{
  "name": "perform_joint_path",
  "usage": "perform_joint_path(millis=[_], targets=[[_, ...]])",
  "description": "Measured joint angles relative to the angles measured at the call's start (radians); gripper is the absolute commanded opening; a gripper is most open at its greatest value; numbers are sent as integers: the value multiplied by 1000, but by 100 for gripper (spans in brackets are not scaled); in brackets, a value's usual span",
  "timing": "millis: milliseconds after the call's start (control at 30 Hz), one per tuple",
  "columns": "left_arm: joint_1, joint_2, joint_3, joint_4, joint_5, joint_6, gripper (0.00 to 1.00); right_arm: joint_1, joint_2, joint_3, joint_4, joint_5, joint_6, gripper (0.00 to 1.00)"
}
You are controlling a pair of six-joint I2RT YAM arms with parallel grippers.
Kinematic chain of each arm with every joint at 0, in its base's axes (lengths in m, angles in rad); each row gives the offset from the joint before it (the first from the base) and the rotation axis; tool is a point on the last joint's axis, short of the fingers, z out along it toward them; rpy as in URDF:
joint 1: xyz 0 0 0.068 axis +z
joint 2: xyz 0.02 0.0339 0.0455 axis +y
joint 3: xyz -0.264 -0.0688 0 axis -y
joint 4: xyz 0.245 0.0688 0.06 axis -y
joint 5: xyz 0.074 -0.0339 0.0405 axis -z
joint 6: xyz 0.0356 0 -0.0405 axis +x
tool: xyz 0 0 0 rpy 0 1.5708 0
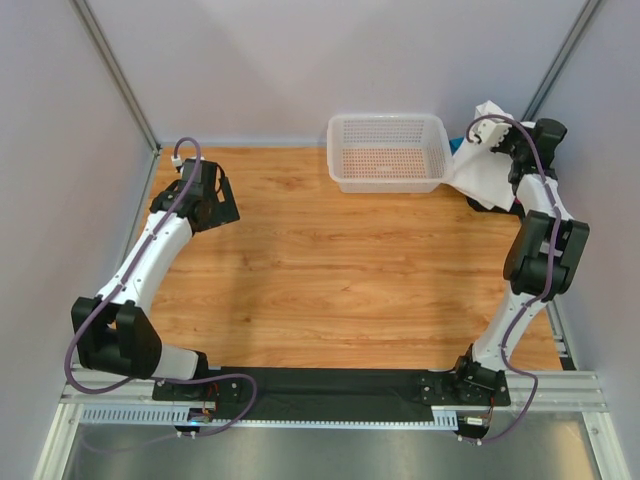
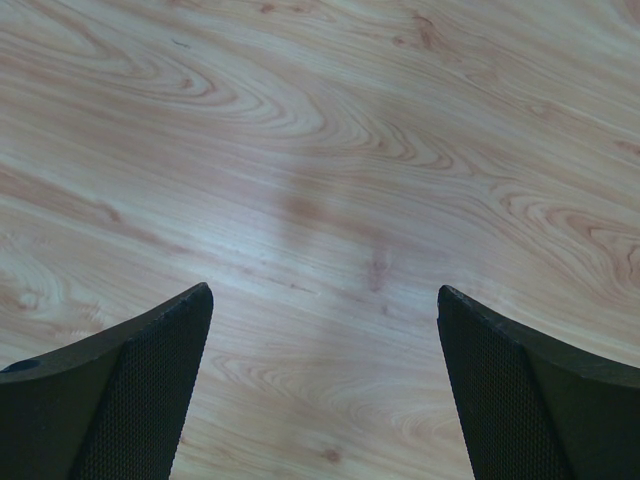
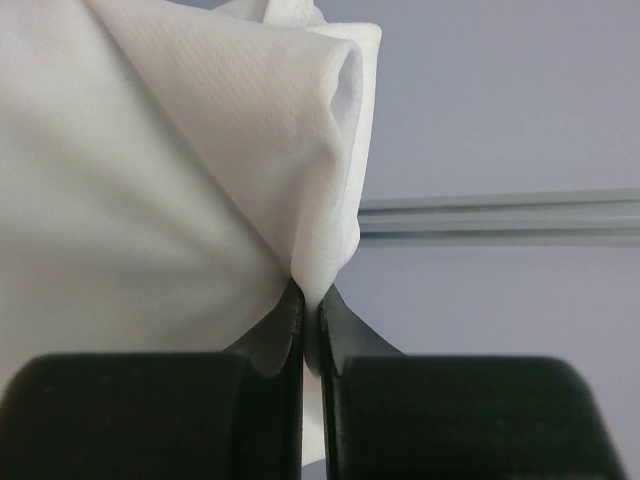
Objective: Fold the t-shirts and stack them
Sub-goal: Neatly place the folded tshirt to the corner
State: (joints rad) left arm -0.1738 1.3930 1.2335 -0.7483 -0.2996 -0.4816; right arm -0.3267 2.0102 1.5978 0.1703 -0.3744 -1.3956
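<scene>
Left fingers [image 1: 207, 196]: released, spread wide and holding nothing; they hang over bare wood at the far left of the surface [image 1: 320, 270].
Left wrist view: only wood grain shows between my two dark fingertips.
Right fingers [image 3: 311, 318]: clenched on a pinch of the white t-shirt [image 3: 150, 180], with the cloth bunching up from where the tips meet.
White t-shirt, place: lifted at the far right corner of the surface, just right of the basket [image 1: 390, 184]; it drapes down and to the left from my right fingers, and its lower edge reaches the basket's right end.
White t-shirt, shape: folded up small, a little rumpled where it is gripped; the neck and sleeves cannot be made out.
Teal-blue cloth [image 1: 456, 146]: a sliver showing between the basket's right wall and the hanging shirt; I cannot tell what it belongs to.
Basket: white mesh, standing at the far edge, right of centre.
Arms: well apart, one at each side of the surface.
</scene>
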Motion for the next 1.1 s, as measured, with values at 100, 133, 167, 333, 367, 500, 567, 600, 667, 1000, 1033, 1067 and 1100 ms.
perform_joint_path(millis=[100,133,167,333,367,500,567,600,667,1000,1033,1067,1100], targets=[[0,2,0,-3,-6,-4,100,-2,27,40,3,-30,-28,1],[0,3,0,-4,-10,-6,100,-3,35,48,4,-37,-34,1],[0,4,0,-4,-14,-8,100,-4,49,58,8,-43,-41,0],[0,11,5,-6,-28,-24,100,-6,132,93,55,-55,-78,0],[0,15,6,-6,-31,-29,100,-8,152,101,67,-54,-85,0],[0,38,11,-13,-41,-47,100,-15,240,166,108,-50,-100,0],[0,60,26,-18,-45,-56,100,-21,267,194,119,-50,-100,0],[0,72,36,-20,-46,-59,99,-23,280,208,124,-49,-100,0],[0,95,60,-24,-47,-64,100,-27,298,225,135,-49,-100,14],[0,117,98,-30,-43,-73,100,-30,307,232,223,-38,9,100],[0,116,98,-29,-42,-73,100,-30,302,232,227,-36,39,100],[0,114,97,-29,-40,-72,100,-29,293,229,229,-35,69,100],[0,111,97,-28,-37,-72,100,-28,278,225,229,-35,109,100]])
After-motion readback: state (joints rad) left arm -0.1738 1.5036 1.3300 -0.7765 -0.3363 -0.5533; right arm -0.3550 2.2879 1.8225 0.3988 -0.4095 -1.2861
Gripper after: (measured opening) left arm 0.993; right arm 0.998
